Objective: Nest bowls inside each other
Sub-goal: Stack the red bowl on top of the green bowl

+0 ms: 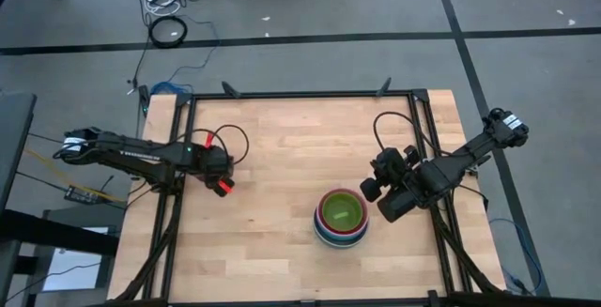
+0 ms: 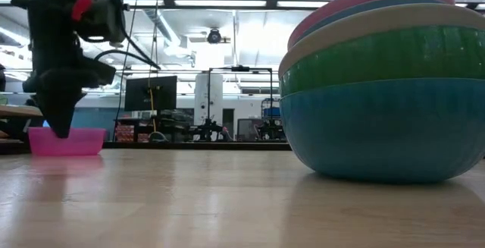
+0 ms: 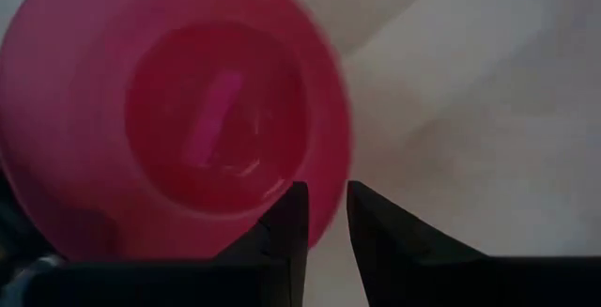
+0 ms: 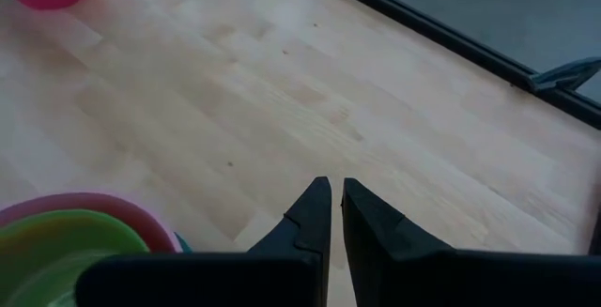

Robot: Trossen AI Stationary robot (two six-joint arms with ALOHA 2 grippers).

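A small magenta bowl (image 3: 178, 119) rests on its base on the table's left part (image 2: 67, 140). My left gripper (image 3: 326, 215) points down over the bowl's rim, open, one finger over the bowl's inside and the other outside it. In the high view this gripper (image 1: 223, 183) covers most of the bowl. A stack of nested bowls (image 1: 341, 218), blue outermost and lime innermost, stands right of the middle (image 2: 386, 89). My right gripper (image 4: 336, 199) hangs shut above the table, just right of the stack (image 1: 383, 202). My left gripper comes at the magenta bowl from above, its fingers (image 3: 289, 227) on either side of the rim's edge (image 3: 331, 171). I cannot tell whether either finger touches the rim. The bowl sits upright on the table.
Bare wooden table (image 1: 282, 138) lies between the magenta bowl and the stack. A black frame (image 1: 300, 94) runs along the table's far edge and sides. Cables loop near both arms.
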